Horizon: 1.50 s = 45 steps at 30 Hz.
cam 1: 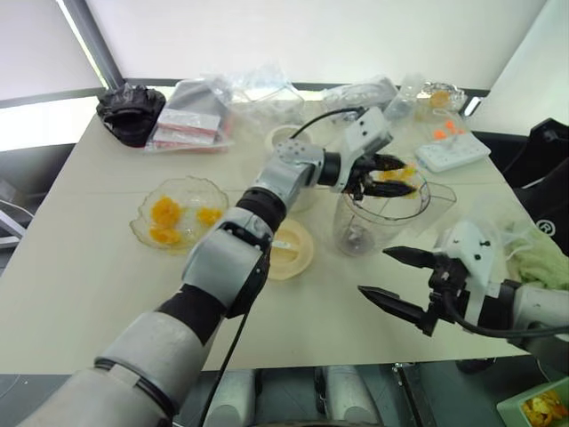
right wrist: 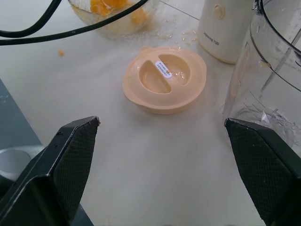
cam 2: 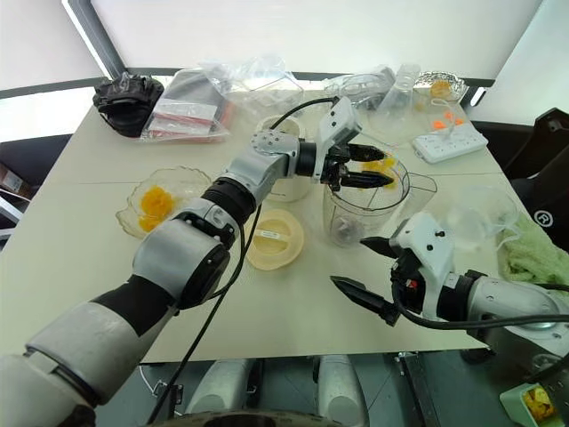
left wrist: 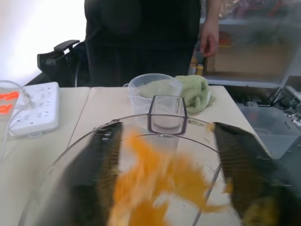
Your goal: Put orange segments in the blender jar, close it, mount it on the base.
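The clear blender jar (cam 1: 384,222) stands mid-table, lidless. My left gripper (cam 1: 386,177) hovers over its mouth, open. An orange segment (left wrist: 157,183) shows blurred between the spread fingers (left wrist: 101,165), above the jar rim (left wrist: 141,123). More orange segments (cam 1: 169,216) lie in a scalloped glass bowl (cam 1: 142,227) at the left. The cream-white base (right wrist: 220,28) stands behind the jar, partly hidden by my left arm. My right gripper (cam 1: 400,277) is open and holds nothing, low in front of the jar, facing the flat cream lid (right wrist: 164,77).
A white power strip (cam 1: 453,151) lies at the back right. A frosted jug (left wrist: 153,92) and a green cloth (left wrist: 195,92) sit right of the jar. Plastic bags (cam 1: 204,111) and a black bundle (cam 1: 132,111) line the far edge. A person (left wrist: 141,37) stands beyond the table.
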Tool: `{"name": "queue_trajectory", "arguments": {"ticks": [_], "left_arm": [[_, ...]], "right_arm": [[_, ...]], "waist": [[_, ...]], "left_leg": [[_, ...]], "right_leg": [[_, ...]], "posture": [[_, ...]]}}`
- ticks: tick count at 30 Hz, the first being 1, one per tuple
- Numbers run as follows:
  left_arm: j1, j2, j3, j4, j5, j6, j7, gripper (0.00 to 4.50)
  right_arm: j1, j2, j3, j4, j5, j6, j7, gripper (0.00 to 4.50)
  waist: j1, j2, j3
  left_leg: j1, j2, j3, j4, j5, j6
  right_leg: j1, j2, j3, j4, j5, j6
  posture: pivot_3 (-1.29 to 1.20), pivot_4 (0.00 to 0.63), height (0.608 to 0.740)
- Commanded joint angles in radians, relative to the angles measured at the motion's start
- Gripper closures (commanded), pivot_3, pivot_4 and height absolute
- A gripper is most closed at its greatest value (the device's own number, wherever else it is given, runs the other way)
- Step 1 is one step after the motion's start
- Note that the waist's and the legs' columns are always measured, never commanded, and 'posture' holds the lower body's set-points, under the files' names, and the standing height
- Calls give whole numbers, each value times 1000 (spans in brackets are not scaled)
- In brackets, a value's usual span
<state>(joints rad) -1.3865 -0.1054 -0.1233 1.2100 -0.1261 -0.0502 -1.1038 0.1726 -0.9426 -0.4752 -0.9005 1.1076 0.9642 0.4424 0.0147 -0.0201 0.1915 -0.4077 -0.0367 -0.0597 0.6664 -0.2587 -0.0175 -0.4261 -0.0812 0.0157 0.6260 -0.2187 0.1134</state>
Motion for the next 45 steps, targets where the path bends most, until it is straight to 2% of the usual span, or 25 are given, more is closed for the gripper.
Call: {"name": "queue_trajectory", "arguments": {"ticks": [1, 5, 10, 12, 16, 19, 23, 27, 31, 34, 37, 41, 45], "left_arm": [[-37, -16, 26, -6, 13, -35, 28, 12], [-39, -17, 46, -16, 8, -37, 31, 12], [-9, 29, 103, -90, -34, 17, 23, 12], [47, 86, 121, -178, -55, 50, -2, 12], [122, 180, 130, -444, -82, 138, 13, 12], [131, 246, 155, -596, -125, 240, 37, 12], [238, 341, 126, -760, -100, 274, 59, 12], [330, 400, 104, -908, -137, 387, 43, 12], [575, 535, 99, -1124, -135, 469, 36, 12], [707, 579, 110, -1272, -154, 540, 84, 12], [736, 581, 104, -1326, -166, 587, 126, 12], [959, 586, 99, -1484, -152, 623, 220, 12], [1035, 535, 106, -1531, -168, 660, 324, 12]], "right_arm": [[15, -9, -34, -31, 25, -16, -16, 0], [48, -8, -40, -23, 11, -24, -9, 0], [125, 79, -36, 34, -34, -71, -15, 0], [179, 109, -37, 27, -62, -85, -22, 0], [207, 125, -158, 37, -2, -108, -24, 0], [201, 100, -270, 96, 31, -106, -6, 0], [181, 134, -342, 217, 31, -124, -35, 0], [182, 110, -391, 317, 71, -91, 13, 0], [127, 125, -360, 446, -21, -120, -30, 0], [69, 135, -320, 527, -88, -143, -59, 0], [42, 128, -302, 578, -134, -154, -34, 0], [-22, 184, -212, 673, -304, -251, -109, 0], [-82, 217, -186, 779, -392, -308, -126, 0]], "waist": [[0, 0, 0], [0, 0, 0], [-2, 0, 0], [-1, 0, 0], [-5, 2, 0], [2, 1, 0], [0, 2, -1], [-2, 3, -1], [-14, 3, -1], [-23, 4, -1], [-5, 3, -1], [-6, 8, -4], [-2, 9, -4]], "left_leg": [[0, 0, 0, 0, 0, 0], [0, 0, 0, 0, 0, 0], [0, 0, 0, 0, 0, 0], [0, 0, 0, 0, 0, 0], [2, 1, 0, -1, 0, 0], [1, 1, -1, 0, 0, 0], [1, 1, 0, -1, 0, 1], [3, 1, 0, -1, 0, 1], [5, 2, 1, -2, -1, 2], [6, 3, 1, -2, -1, 2], [4, 3, 0, -1, -1, 2], [5, 2, 2, -2, -1, 3], [5, 2, 2, -1, -1, 3]], "right_leg": [[0, 0, 0, 0, 0, 0], [0, 0, 0, 0, 0, 0], [0, 0, 0, 0, 0, 0], [0, 0, 0, 0, 0, 0], [0, 0, 2, 2, 0, 0], [0, 0, 1, 1, 0, 0], [1, 0, 2, 0, 0, 1], [2, 0, 3, 1, 0, 1], [1, 0, 5, 1, 0, 1], [2, 0, 6, 3, 0, 1], [2, 0, 5, 2, 0, 1], [2, -1, 7, 1, 0, 1], [2, -1, 7, 1, 0, 0]], "posture": [[0, 150, 740], [0, 150, 740], [0, 150, 740], [0, 150, 740], [0, 150, 740], [0, 150, 740], [0, 150, 740], [0, 150, 740], [0, 150, 740], [0, 150, 740], [0, 150, 740], [0, 150, 740], [0, 150, 740]]}}
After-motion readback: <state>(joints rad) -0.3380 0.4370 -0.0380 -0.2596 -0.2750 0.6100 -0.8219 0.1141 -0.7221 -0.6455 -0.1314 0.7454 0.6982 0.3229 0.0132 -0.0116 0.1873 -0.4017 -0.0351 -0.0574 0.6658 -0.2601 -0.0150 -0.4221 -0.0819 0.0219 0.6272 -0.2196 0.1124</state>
